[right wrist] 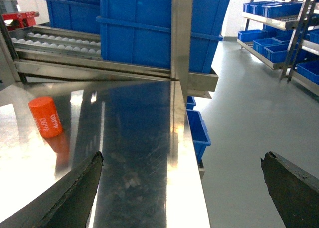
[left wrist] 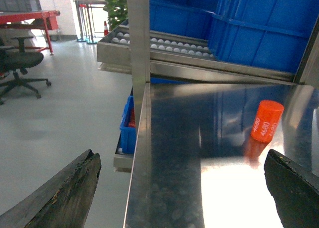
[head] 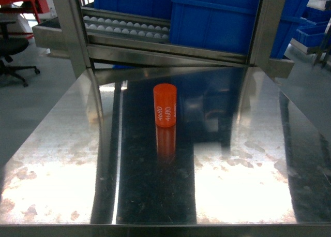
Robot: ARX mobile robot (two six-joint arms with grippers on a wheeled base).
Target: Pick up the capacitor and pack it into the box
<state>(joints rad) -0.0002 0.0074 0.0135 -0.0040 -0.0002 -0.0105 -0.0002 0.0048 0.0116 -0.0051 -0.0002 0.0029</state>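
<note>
The capacitor (head: 165, 105) is an orange cylinder with white "4680" print, standing upright near the middle of the shiny steel table (head: 62, 159). In the left wrist view the capacitor (left wrist: 267, 121) lies ahead and to the right of my left gripper (left wrist: 182, 156), which is open and empty over the table's left edge. In the right wrist view the capacitor (right wrist: 46, 117) is far left of my right gripper (right wrist: 182, 158), which is open and empty over the table's right edge. Neither gripper shows in the head view. The box is out of view.
Behind the table stands a steel roller rack (head: 129, 27) holding large blue bins (head: 217, 17). Steel uprights (head: 72, 30) flank the table's back corners. Small blue bins (right wrist: 197, 128) sit under the table's right side. An office chair (left wrist: 20, 63) is on the floor at left.
</note>
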